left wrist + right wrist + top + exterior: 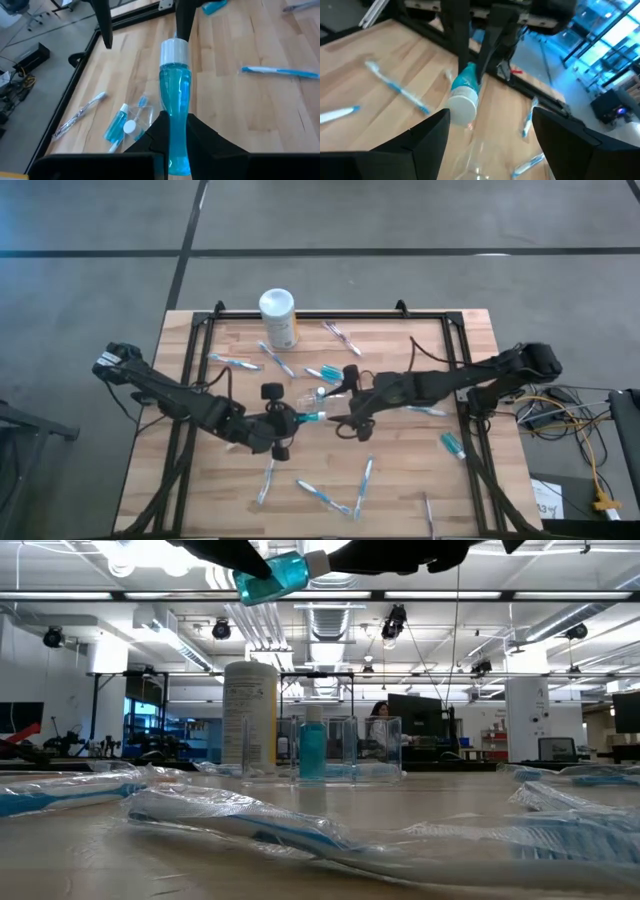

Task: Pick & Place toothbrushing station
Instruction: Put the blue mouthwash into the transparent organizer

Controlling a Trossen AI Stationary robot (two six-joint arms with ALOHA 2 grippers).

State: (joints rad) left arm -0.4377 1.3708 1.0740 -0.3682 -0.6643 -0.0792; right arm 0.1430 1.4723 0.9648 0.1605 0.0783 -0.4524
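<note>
My left gripper [172, 145] is clamped on the lower body of a blue bottle [175, 100] with a white cap [174, 51], holding it off the table [400, 470] near the centre. My right gripper [487, 132] faces that cap from the opposite side; its fingers [425, 132] stand apart, one tip close to the cap without touching it. Just beyond the bottle, the toothbrushing station [308, 396], a clear plastic holder, stands on the table between the two arms. In the low view a second blue bottle [313, 743] shows at the holder; whether it stands inside or in front, I cannot tell. Wrapped toothbrushes [318, 494] lie scattered across the table. The white canister [278, 315] stands upright at the far edge.
</note>
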